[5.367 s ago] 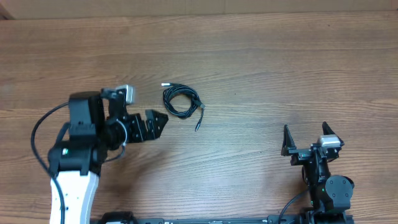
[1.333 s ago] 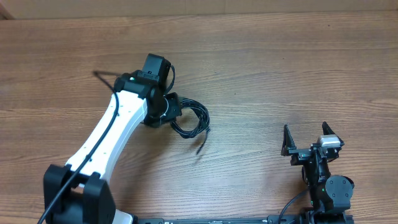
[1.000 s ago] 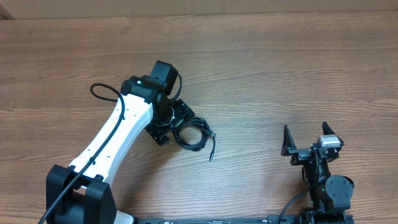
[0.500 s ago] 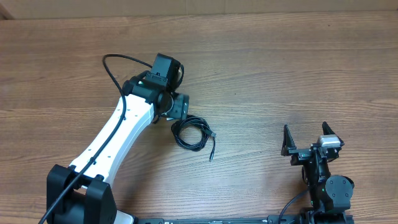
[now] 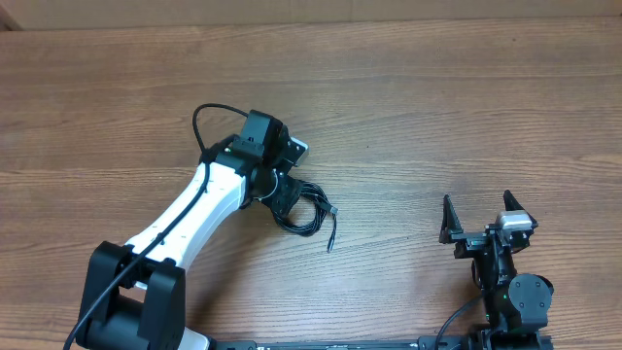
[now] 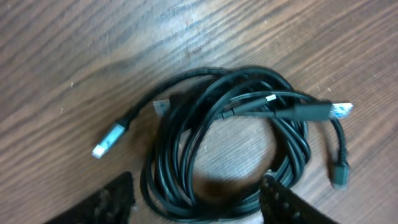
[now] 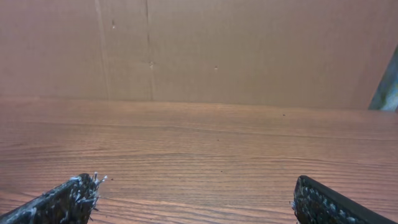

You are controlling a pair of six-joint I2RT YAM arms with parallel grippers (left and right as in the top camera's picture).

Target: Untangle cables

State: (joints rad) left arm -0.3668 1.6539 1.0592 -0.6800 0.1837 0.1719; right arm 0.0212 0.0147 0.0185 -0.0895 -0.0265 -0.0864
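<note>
A small coil of thin black flexible cables [image 5: 303,210] [image 6: 169,163] is seen lying flat on the brown wood-grain table [image 5: 437,97], left of centre. The strands are looped over one another in a rough ring.

In the left wrist view, a short end with a silvery plug [image 6: 106,142] is seen sticking out of the coil. A flat plug with a blue-silver tip [image 6: 336,109] lies across the opposite edge, and a small black plug [image 6: 339,175] hangs off below it. In the overhead view, one loose strand [image 5: 330,235] is seen trailing from the coil towards the robot's side.

The left gripper [image 5: 285,198] [image 6: 199,200], on the white-shelled arm [image 5: 185,219], is held right over the coil. Its fingers [image 6: 118,200] are apart, with the near part of the coil between them. Contact with the strands cannot be told.

The right gripper [image 5: 476,222] [image 7: 196,200] is parked well apart from the cables, well above bare wood. Its fingers [image 7: 65,198] are spread wide with nothing between them. A brown cardboard wall [image 7: 217,50] is seen behind the table.
</note>
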